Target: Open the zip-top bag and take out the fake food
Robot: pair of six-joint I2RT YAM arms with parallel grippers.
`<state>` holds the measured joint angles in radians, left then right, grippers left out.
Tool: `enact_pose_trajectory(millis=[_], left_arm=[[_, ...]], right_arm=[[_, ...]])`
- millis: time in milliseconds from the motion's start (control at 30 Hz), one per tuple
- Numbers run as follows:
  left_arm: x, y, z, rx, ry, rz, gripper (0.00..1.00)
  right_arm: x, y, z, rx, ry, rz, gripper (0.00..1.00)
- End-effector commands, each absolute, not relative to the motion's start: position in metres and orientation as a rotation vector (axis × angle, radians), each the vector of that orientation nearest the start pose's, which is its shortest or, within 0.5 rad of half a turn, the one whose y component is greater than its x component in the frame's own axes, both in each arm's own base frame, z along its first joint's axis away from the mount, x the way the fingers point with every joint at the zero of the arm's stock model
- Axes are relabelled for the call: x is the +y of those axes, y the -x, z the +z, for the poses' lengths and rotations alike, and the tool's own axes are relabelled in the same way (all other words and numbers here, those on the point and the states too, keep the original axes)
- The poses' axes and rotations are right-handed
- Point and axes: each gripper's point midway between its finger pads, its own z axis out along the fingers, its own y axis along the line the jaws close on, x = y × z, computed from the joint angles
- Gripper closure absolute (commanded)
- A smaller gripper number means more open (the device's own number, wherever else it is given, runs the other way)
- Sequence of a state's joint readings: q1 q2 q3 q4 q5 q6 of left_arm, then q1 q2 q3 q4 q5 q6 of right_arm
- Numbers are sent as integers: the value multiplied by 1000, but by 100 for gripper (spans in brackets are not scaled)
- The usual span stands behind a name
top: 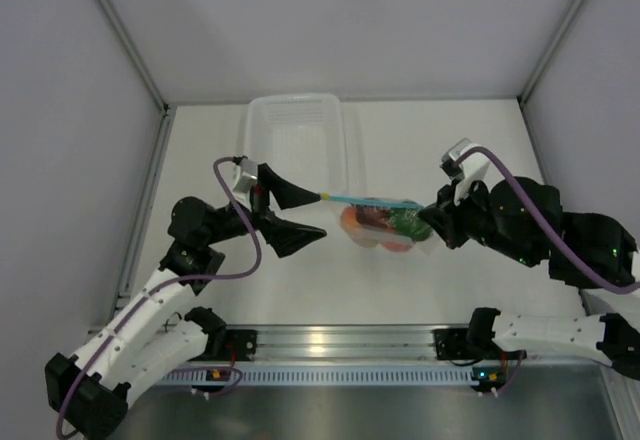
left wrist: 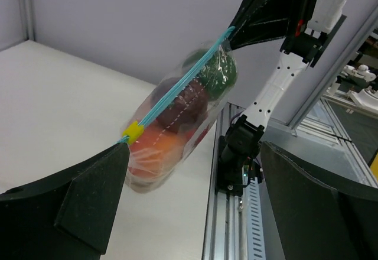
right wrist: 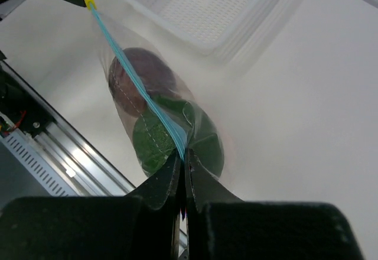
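White table, one tub on it

The white table [top: 470,140] carries a translucent white rectangular tub [top: 297,145] at its far side, left of centre, standing upright with its ribbed floor showing. An aluminium rail [top: 340,342] runs along the table's near edge

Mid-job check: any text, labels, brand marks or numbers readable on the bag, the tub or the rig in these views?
No readable text in any view.
zip-top bag: clear plastic with a teal strip, no print visible.
white tub: plain, no label visible.
base rail: small lights only, no legible markings.
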<state>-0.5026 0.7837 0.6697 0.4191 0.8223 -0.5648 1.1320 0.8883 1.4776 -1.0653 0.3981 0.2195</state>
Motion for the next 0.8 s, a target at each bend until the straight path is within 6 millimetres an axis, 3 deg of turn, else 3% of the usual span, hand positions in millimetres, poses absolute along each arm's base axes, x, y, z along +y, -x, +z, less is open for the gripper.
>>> enact_pose_trajectory(millis=[0,167,467,667,767], left_arm=[[-260,-157,380,1071,-809,-1307,1],[-274,-167,384,1086,-827,-1325,1],[-277,-155,403,972,-855,-1354,3],[-281,-127,411,888,-908,-1462,19],[-281,-114,416,842,-932,-1489,43]], right_arm=[[169,-130,393,1838,703,576,100],[164,-123,408,1809,716,617,100],[167,-103,432,1739,756,755,100],[167,-97,441,1703,759,809,100],[165,-96,444,1688,747,821,100]])
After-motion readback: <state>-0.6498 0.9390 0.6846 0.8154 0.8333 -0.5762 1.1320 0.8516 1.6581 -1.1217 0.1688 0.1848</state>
